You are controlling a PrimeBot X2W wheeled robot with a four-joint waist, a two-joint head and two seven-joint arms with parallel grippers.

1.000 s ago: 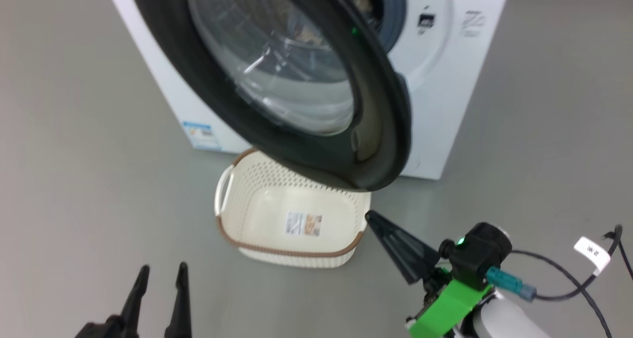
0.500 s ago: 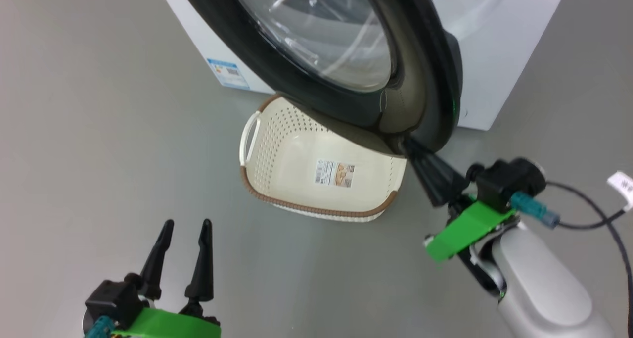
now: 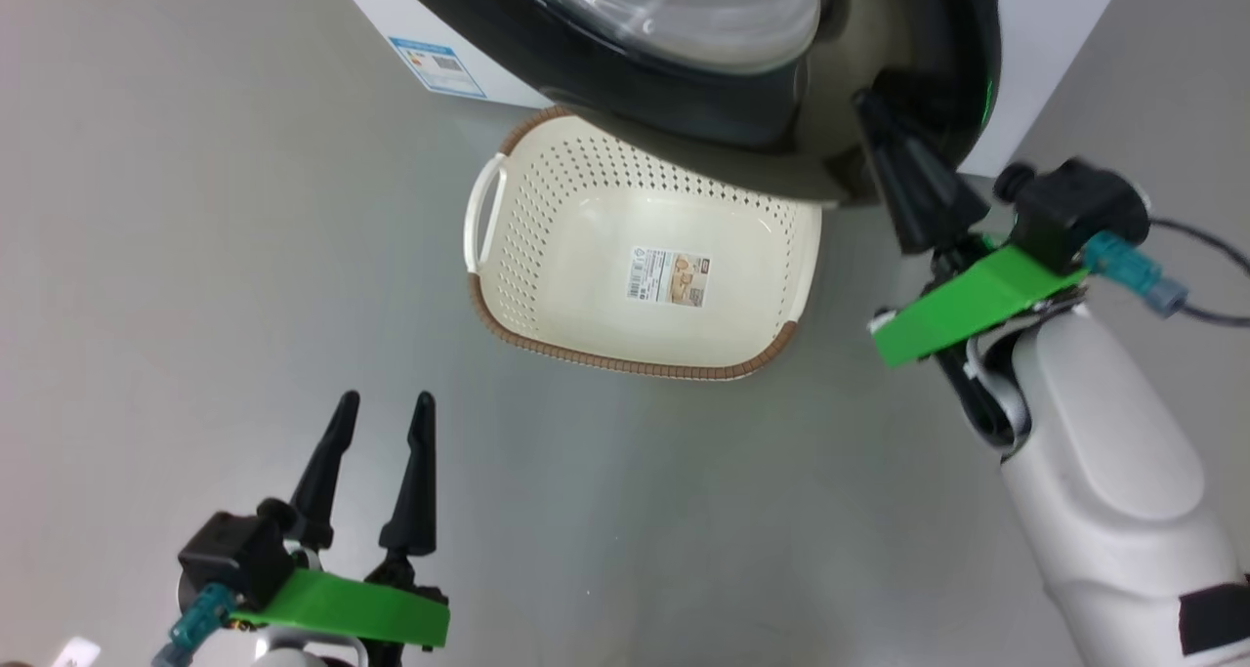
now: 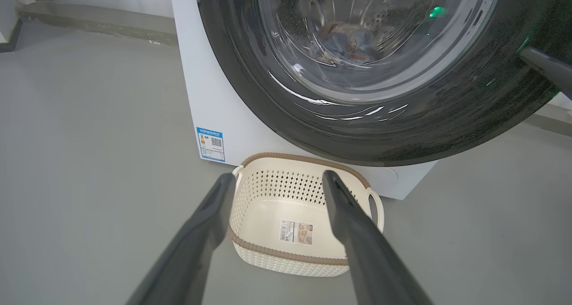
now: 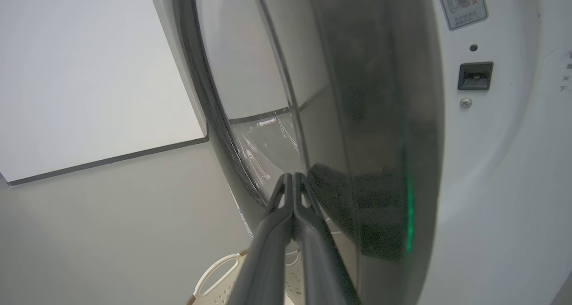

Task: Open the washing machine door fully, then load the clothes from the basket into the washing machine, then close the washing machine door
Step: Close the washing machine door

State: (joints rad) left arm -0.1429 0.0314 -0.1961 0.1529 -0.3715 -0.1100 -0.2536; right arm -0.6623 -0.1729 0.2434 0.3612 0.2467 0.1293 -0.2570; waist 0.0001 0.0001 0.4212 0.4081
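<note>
The washing machine point(image 3: 1055, 32) stands at the top of the head view, with its black-rimmed door point(image 3: 625, 71) swung close to the white front. My right gripper point(image 3: 867, 108) is shut and empty, its tip pressed on the door's outer rim point(image 5: 371, 117) at the lower right. Through the glass in the left wrist view, a bluish and brown bundle of clothes point(image 4: 344, 41) lies in the drum. The cream basket point(image 3: 625, 362) sits on the floor below the door, holding nothing but its label. My left gripper point(image 3: 386, 400) hovers open and empty in front of the basket point(image 4: 286, 255).
Grey floor surrounds the machine point(image 4: 214, 95) and the basket. A latch slot point(image 5: 476, 75) shows on the machine's front just beside the door's edge. A black cable point(image 3: 1206, 247) trails from my right wrist. A pale wall with a dark skirting point(image 5: 107, 160) lies beyond.
The door has swung toward the machine's front, with my shut right gripper following it on the rim. The head camera has tilted down and moved closer. My left gripper stays open.
</note>
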